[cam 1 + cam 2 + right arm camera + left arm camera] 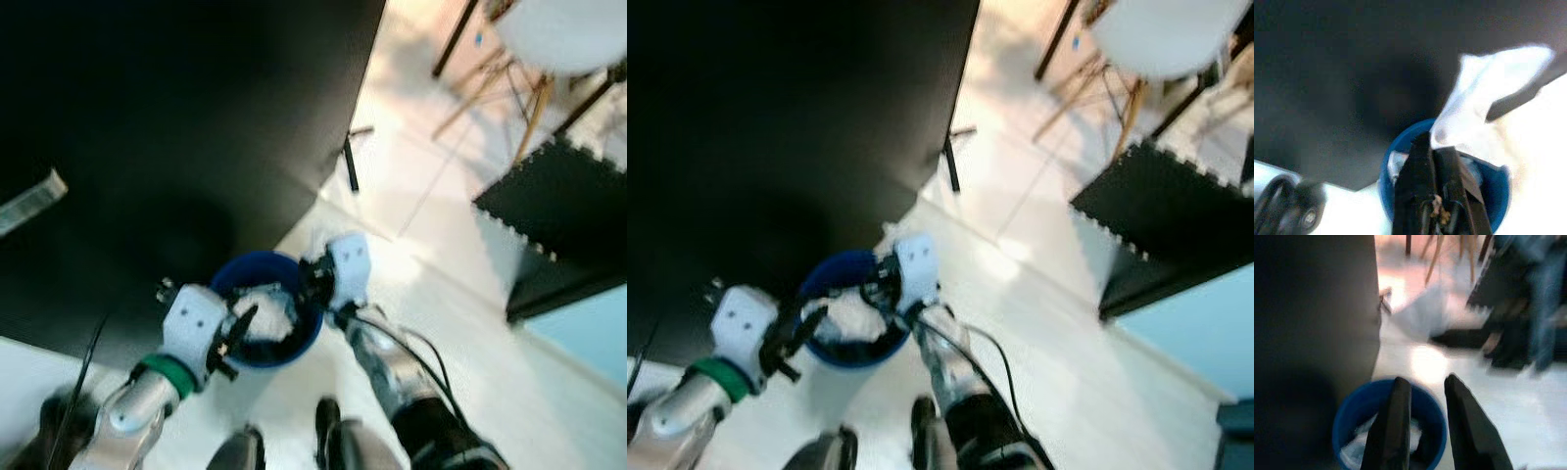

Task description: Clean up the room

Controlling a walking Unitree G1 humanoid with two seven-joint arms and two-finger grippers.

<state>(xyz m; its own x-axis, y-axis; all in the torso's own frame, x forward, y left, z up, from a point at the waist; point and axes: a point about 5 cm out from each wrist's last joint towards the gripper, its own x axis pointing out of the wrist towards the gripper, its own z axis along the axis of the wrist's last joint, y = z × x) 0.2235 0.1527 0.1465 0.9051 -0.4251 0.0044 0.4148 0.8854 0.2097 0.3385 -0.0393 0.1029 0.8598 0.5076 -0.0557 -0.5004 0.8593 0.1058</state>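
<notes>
The right gripper (1437, 152) hangs over the blue bin (266, 311), its fingers pressed together on a white tissue (1484, 93) that rises from the tips, its long axis running up and away from the bin. The left gripper (1425, 396) hovers at the bin's other rim, fingers a little apart and holding nothing. The bin stands on the pale floor (509, 392), white scraps inside, right by a black table (176, 127). Farther off stand a white chair (563, 34) and a black mat (558, 206).

head cams look down, wrist cams close, all share blue bin (266, 321)
</notes>
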